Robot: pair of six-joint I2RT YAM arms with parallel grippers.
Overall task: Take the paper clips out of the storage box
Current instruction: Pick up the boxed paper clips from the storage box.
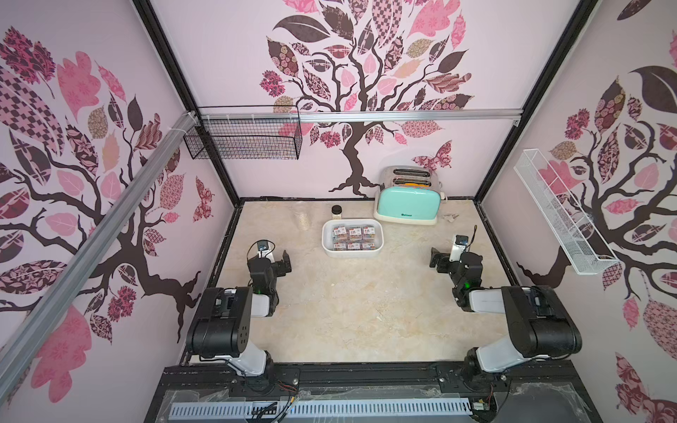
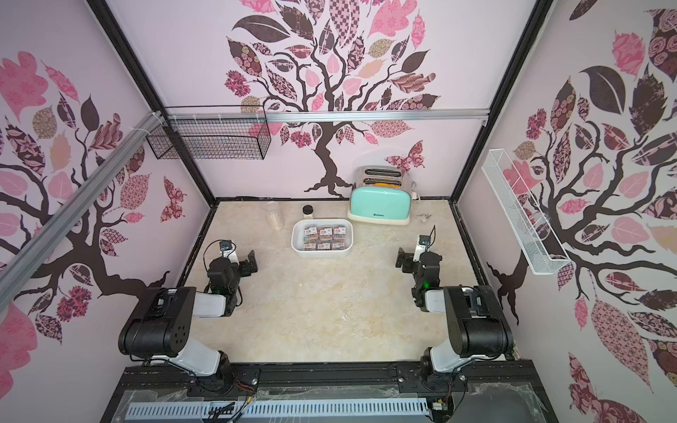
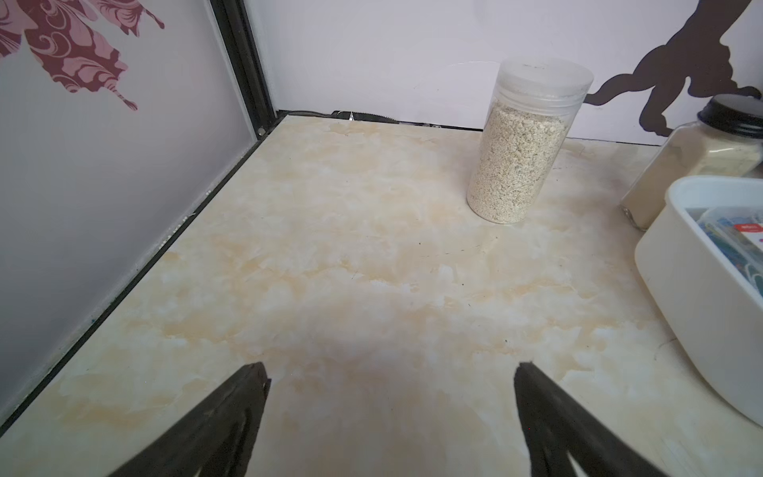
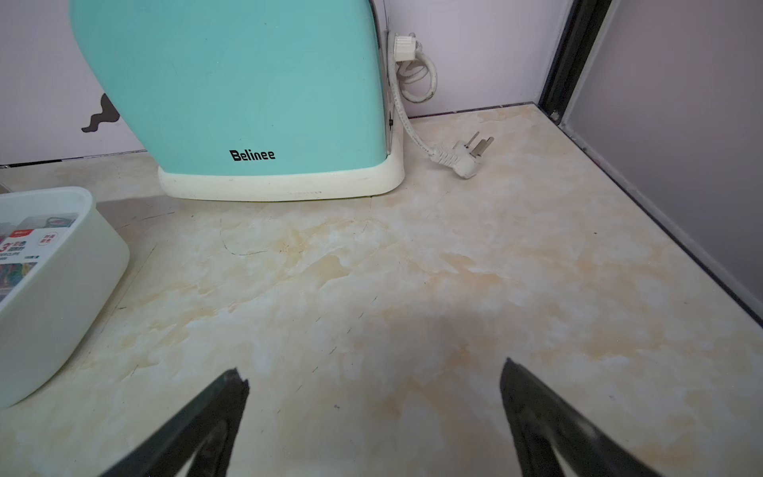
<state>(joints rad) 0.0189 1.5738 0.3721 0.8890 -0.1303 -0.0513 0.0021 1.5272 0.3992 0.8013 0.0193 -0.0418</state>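
One table [image 1: 348, 311] is carrying everything. Toaster [image 1: 408, 205] is standing at the back wall. Box [image 1: 351, 254] is sitting just in front of it, mid-table, well apart from both arms. Left tool [image 3: 391, 367] is hanging over bare table with jaws spread wide, gripping nothing. Right tool [image 4: 372, 366] is doing likewise, with the box off to its side. Jar [image 3: 524, 144] of grain is standing near the box. Paper clips [image 1: 353, 237] are all lying packed inside the box, none showing on the table. Judging by that, the task is looking unstarted: every case is waiting to be lifted out.
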